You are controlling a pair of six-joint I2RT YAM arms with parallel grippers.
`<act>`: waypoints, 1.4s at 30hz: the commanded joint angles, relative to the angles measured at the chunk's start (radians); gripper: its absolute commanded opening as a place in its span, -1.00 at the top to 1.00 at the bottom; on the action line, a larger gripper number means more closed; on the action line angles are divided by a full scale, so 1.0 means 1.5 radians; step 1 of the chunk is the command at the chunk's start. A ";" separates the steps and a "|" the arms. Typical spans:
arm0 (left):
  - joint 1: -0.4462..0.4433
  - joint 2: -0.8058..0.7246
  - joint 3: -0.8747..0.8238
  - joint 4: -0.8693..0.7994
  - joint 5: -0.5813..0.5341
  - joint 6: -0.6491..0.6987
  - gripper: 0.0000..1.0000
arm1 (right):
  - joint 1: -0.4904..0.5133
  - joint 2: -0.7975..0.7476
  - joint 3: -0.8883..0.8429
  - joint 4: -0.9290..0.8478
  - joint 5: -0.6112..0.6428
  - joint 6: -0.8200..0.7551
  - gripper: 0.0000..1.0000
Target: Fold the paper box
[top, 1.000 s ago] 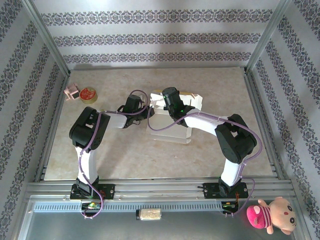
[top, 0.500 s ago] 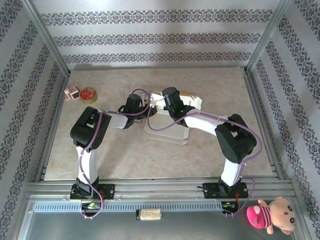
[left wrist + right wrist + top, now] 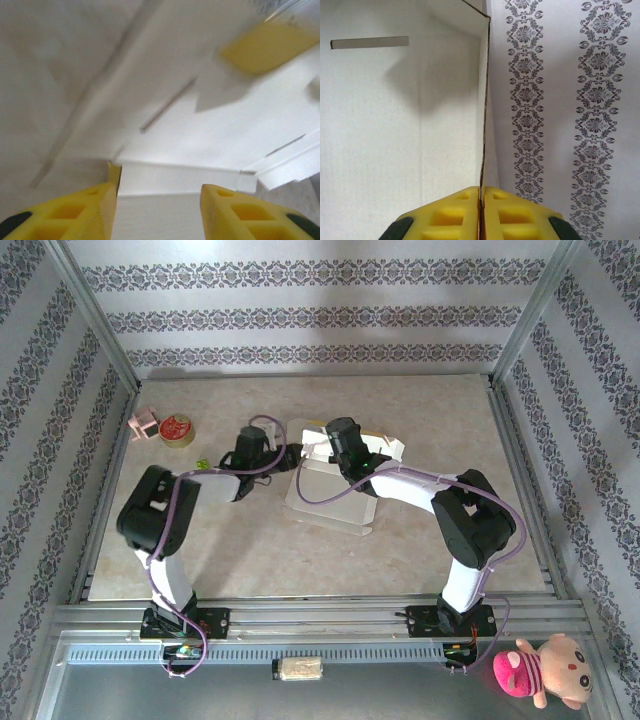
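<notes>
Cardboard paper box (image 3: 335,495) pinched edgewise in the right gripper (image 3: 481,192); left gripper (image 3: 159,189) gapes above it, so the sheet could pivot or slip.

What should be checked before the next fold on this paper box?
1. Right fingers clamped on a panel edge of the paper box: ok.
2. Left fingers apart, ready to grasp: ok.
3. Left fingers touching the white card: cannot tell.
4. Box closed into shape: not ok, white inner face lies exposed.
5. Round red tin apart from the box: ok.
</notes>
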 commanded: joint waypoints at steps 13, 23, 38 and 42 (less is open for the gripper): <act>0.062 0.015 0.205 -0.337 0.066 0.451 -0.24 | -0.003 -0.051 -0.033 0.012 -0.036 -0.010 0.78; 0.063 0.115 0.310 -0.373 0.128 0.459 0.50 | 0.000 -0.042 -0.025 0.012 -0.049 -0.024 0.77; 0.057 0.119 0.251 -0.255 0.174 0.578 1.00 | 0.011 -0.186 0.083 -0.410 -0.395 0.362 -0.22; 0.049 0.117 0.246 -0.238 0.184 0.618 1.00 | -0.057 -0.208 0.167 -0.486 -0.544 0.572 -0.35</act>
